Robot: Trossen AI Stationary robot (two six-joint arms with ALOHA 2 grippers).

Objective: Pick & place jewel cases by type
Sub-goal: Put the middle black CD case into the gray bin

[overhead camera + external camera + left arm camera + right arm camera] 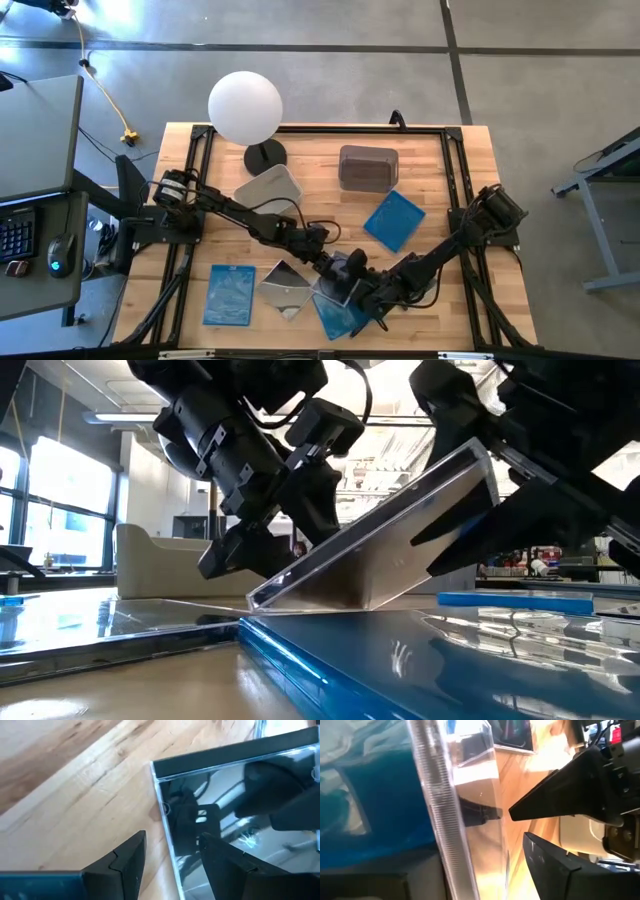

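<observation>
Clear jewel case (385, 535): tilted on its edge at table's six o'clock, resting on a blue jewel case (400, 660).
Right gripper (372, 300): we judge it is closing on the raised edge.
Left gripper (170, 865): spread, straddling the low edge.
Risk: we fear it slips and slams flat.

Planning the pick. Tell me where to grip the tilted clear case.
Grip the clear case by its raised edge, coming from the right pincer's side. It leans with the low edge on a blue case, so only the lifted edge leaves room for fingers on both faces.
</observation>
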